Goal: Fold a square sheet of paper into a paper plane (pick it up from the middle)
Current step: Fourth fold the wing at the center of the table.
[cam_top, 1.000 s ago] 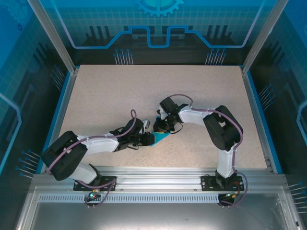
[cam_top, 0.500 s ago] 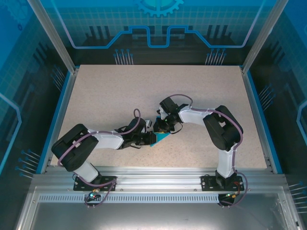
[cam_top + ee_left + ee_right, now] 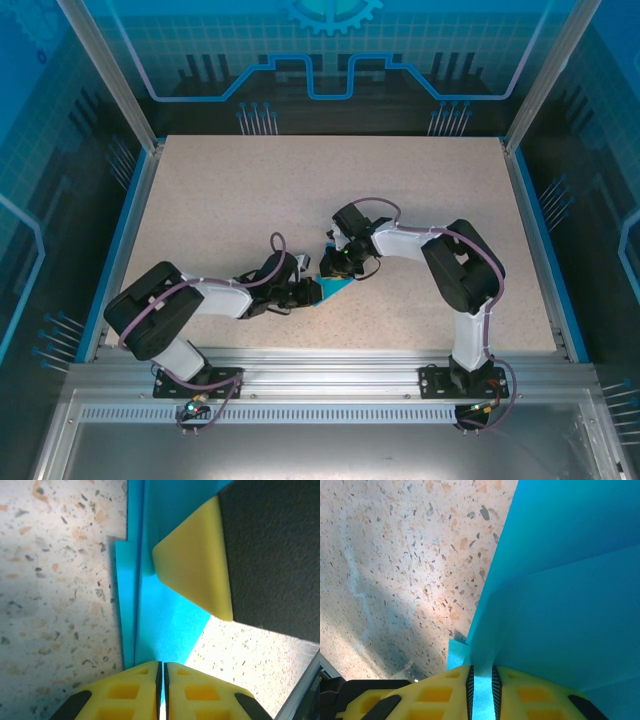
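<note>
The teal-blue sheet of paper (image 3: pixel 334 287) lies near the table's middle front. It is folded into a slim, layered wedge like a paper plane. My left gripper (image 3: pixel 313 291) comes in low from the left and is nearly shut at the paper's (image 3: pixel 161 615) near edge. The left gripper (image 3: pixel 161 672) has its jaws almost touching, with only a narrow gap between them. My right gripper (image 3: pixel 334 268) reaches in from the right and is part open over the paper (image 3: pixel 560 595). A teal strip runs between the right gripper (image 3: pixel 482 682) pads. One right fingertip (image 3: pixel 197 572) rests on the paper.
The speckled table (image 3: pixel 230 200) stretches bare behind and to both sides of the paper. Blue rails (image 3: pixel 530 230) bound the table's sides, and an aluminium frame (image 3: pixel 330 365) runs along the near edge by the arm bases.
My left arm's upper links have swung right and up while its gripper stayed on the paper's left end. The right arm and the paper have barely moved.
</note>
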Controlling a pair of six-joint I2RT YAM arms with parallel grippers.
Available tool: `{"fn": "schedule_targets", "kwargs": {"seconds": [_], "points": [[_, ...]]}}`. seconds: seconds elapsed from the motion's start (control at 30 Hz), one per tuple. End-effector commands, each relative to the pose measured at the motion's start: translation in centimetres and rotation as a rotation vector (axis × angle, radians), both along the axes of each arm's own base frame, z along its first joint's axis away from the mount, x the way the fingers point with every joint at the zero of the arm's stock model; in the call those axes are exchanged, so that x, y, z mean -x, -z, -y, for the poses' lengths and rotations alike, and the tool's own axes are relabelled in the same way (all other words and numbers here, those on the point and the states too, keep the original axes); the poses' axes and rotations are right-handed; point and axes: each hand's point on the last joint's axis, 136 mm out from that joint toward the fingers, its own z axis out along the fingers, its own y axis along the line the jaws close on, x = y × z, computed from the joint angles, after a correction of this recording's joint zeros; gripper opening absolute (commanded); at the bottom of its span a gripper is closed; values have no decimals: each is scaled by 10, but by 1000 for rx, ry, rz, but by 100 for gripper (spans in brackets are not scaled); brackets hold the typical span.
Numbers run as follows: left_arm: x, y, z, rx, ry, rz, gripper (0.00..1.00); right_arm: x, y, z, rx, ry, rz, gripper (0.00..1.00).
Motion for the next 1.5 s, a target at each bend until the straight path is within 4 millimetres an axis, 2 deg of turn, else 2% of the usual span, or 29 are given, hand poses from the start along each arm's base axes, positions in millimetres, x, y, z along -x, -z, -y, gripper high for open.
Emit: {"fn": "schedule_targets", "kwargs": {"seconds": [0.0, 0.2, 0.3, 0.5, 0.6, 0.77, 0.83, 0.9, 1.0, 1.07, 1.23, 1.47], "points": [[59, 44, -30, -130, 38, -258, 16, 3, 15, 13, 54, 5, -36, 20], [90, 60, -50, -220, 48, -397, 15, 2, 14, 12, 53, 9, -34, 20], [103, 60, -59, -241, 56, -436, 15, 3, 14, 13, 54, 11, -36, 20], [101, 28, -58, -219, 86, -371, 18, 4, 15, 14, 54, 12, -37, 20], [85, 5, -51, -198, 87, -294, 18, 4, 15, 12, 49, 10, -41, 20], [42, -47, -26, -54, 56, -111, 20, 5, 14, 12, 46, 10, -37, 21], [27, -63, -15, -19, 66, -50, 20, 5, 12, 12, 40, 10, -36, 21], [14, -70, -5, 4, 71, -7, 20, 4, 11, 11, 37, 9, -35, 21], [0, -66, 9, 25, 87, 2, 19, 4, 9, 10, 35, 9, -32, 21], [-5, -56, 15, 20, 94, -13, 16, 3, 9, 10, 34, 10, -32, 21], [-7, -35, 21, 18, 112, -36, 14, 4, 10, 9, 26, 16, -38, 21], [-5, 6, -3, -132, 67, -63, 12, 3, 7, 8, 21, 12, -36, 21]]}}
